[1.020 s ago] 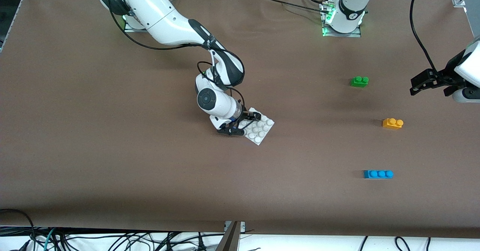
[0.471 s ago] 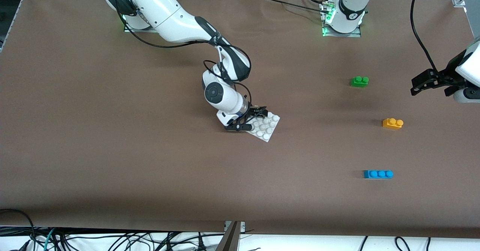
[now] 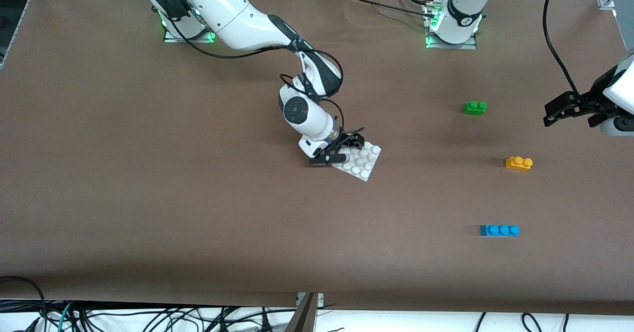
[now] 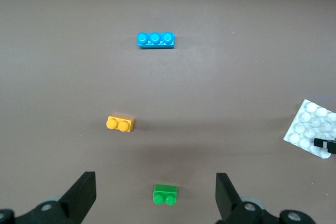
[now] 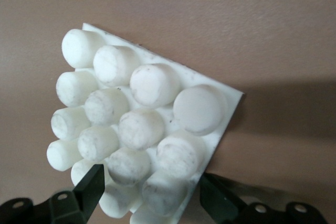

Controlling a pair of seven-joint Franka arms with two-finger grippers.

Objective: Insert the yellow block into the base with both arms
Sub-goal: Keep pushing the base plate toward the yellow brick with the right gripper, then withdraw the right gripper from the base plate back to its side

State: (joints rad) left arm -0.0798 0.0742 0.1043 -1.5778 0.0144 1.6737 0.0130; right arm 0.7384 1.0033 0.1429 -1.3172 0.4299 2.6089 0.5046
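At table centre, right gripper [image 3: 341, 149] clamping base [image 3: 360, 161], no readable markings

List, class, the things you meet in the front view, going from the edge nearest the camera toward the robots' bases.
Blue block → yellow block → white base, held in the right hand → green block.
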